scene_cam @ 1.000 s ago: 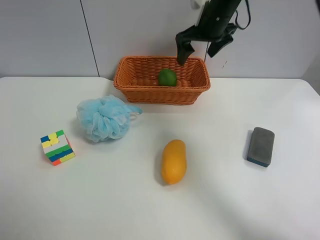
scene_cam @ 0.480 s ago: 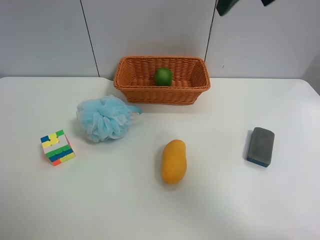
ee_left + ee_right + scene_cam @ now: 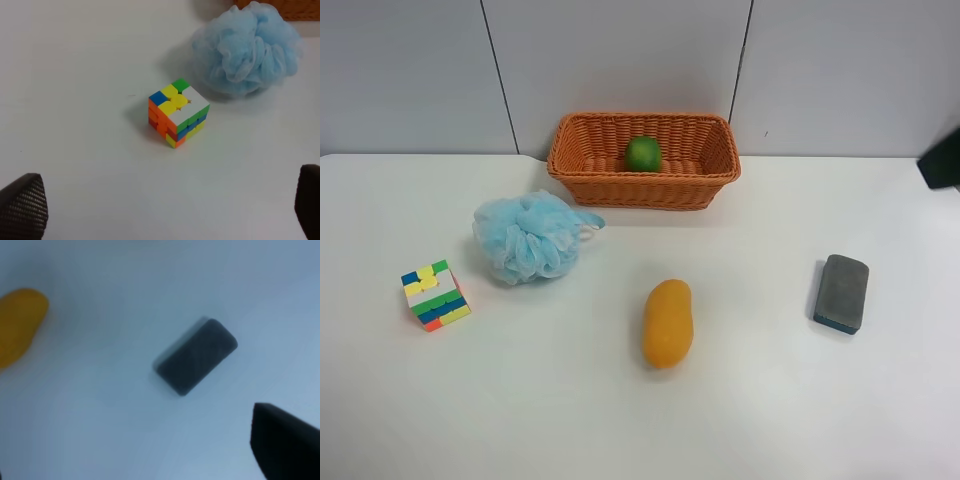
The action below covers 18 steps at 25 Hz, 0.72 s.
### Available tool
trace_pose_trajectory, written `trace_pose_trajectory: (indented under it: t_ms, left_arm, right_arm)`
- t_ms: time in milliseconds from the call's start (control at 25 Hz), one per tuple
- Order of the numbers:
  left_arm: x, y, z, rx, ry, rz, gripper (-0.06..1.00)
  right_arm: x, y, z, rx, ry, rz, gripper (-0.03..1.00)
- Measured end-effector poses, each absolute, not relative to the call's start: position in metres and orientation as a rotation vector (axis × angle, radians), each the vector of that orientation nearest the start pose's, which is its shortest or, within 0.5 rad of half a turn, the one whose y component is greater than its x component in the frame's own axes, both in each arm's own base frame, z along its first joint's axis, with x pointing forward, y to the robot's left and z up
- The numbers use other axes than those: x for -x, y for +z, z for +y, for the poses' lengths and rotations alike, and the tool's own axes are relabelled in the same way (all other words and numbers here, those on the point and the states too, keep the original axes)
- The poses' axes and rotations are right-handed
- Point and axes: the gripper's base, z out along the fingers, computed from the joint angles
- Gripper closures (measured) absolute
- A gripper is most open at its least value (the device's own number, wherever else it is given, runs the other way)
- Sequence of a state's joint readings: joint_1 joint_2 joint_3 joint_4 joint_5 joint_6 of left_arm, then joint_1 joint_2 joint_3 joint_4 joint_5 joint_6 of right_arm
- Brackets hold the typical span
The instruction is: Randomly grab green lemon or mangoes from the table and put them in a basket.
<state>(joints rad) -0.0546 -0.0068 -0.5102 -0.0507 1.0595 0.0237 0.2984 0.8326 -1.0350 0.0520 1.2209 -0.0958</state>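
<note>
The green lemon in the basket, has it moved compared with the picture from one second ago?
Yes. The green lemon has shifted a little toward the exterior high view's left inside the basket, nearer that end wall than before. The mango has not moved.

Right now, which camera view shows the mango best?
The exterior high view: the mango lies whole and sharp on the white table, apart from the other objects. The right wrist view shows only a blurred part of it at the picture's edge. The left wrist view does not show it.
</note>
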Motion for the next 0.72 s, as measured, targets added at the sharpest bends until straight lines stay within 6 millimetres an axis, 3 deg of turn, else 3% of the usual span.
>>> trace_pose_trajectory:
  t_ms: [160,320,520,720]
  left_arm:
    - [0.007,0.28,-0.004,-0.082,-0.08,2.024,-0.05]
    - [0.007,0.28,-0.004,-0.082,-0.08,2.024,-0.05]
    - [0.007,0.28,-0.004,-0.082,-0.08,2.024,-0.05]
    - [0.007,0.28,-0.004,-0.082,-0.08,2.024,-0.05]
  right_arm:
    - [-0.07,0.356,0.025,0.455,0.156,2.385,-0.03]
    - [-0.036,0.33,0.011,0.319,0.11,2.314,-0.03]
    - [-0.012,0.303,0.005,0.165,0.044,2.182,-0.03]
    - [0.001,0.278,0.004,0.119,0.018,2.096,-0.03]
